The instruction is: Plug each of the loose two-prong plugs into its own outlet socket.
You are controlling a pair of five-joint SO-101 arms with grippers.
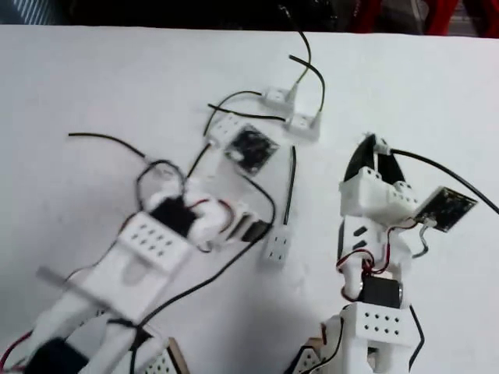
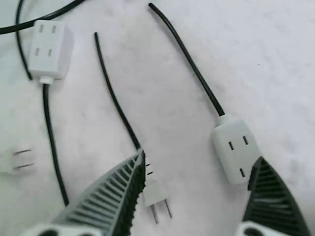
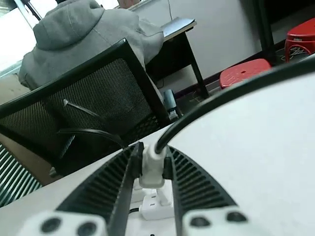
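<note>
As wrist view shows, right pincer [image 3: 152, 151] clamps plug [image 3: 150, 172].

White table [image 1: 93, 86]; mesh chair [image 3: 93, 98], red stools [image 3: 243, 71] behind.

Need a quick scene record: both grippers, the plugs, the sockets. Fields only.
left gripper: jaws open
loose plug: lying flat beside one jaw, prongs bare
near socket: by the other jaw, slots up and empty
far socket: apart from the jaws, slots empty
right gripper: jaws shut on held plug
</note>
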